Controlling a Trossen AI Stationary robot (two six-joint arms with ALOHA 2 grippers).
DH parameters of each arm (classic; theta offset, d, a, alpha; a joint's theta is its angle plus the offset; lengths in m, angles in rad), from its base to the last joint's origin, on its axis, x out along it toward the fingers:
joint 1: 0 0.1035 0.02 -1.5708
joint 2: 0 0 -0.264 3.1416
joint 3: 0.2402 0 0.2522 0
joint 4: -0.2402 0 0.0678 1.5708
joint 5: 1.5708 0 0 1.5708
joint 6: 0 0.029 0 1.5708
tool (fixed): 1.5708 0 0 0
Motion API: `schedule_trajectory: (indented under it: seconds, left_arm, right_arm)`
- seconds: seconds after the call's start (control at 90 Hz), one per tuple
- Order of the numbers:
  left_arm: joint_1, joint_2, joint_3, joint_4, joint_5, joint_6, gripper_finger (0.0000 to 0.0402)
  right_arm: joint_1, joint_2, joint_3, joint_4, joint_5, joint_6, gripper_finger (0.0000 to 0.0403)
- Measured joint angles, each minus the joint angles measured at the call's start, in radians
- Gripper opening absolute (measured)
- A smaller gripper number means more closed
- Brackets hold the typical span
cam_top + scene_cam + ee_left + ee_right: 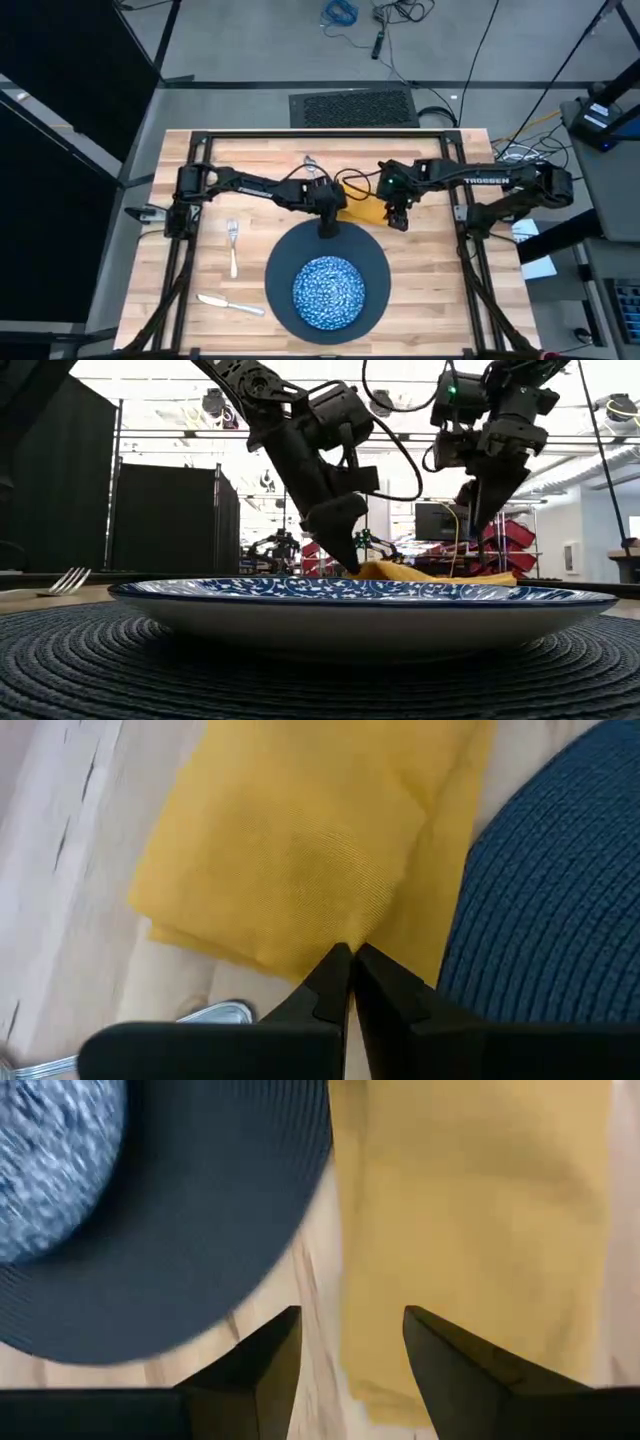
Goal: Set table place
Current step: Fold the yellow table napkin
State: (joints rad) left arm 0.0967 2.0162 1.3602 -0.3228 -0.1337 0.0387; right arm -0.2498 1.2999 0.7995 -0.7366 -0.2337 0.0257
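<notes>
Count: I see one napkin (365,211), one placemat (375,262) with one plate (328,291) on it, one fork (233,246), one knife (229,304), one spoon (311,163) on the table (420,280).
Left arm: reaches across to centre; my left gripper (350,956) points down, fingers pinched together on the napkin edge, placemat beside it.
Right arm: my right gripper (350,1330) hovers over the napkin, fingers apart, holding nothing.

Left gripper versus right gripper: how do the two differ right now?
The left gripper has its fingers shut, tips pinching the edge of the yellow napkin beside the dark round mat; the right gripper has its fingers open, hovering above the napkin. In the low view the left gripper reaches lower than the right gripper. Both work over the same napkin, at opposite ends.
</notes>
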Motion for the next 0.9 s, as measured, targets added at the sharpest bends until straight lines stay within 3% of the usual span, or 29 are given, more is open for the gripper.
schedule_trajectory:
  seconds: [0.322, 0.9]
  left_arm:
    - [-0.001, 0.000, 0.000, 0.000, -0.001, 0.000, 0.0000]
    - [-0.037, 0.000, 0.000, 0.003, 0.024, -0.006, 0.0000]
  right_arm:
    - [0.098, 0.000, -0.098, 0.110, 0.184, 0.016, 0.0167]
    - [0.121, 0.002, -0.209, 0.269, 0.182, 0.061, 0.0167]
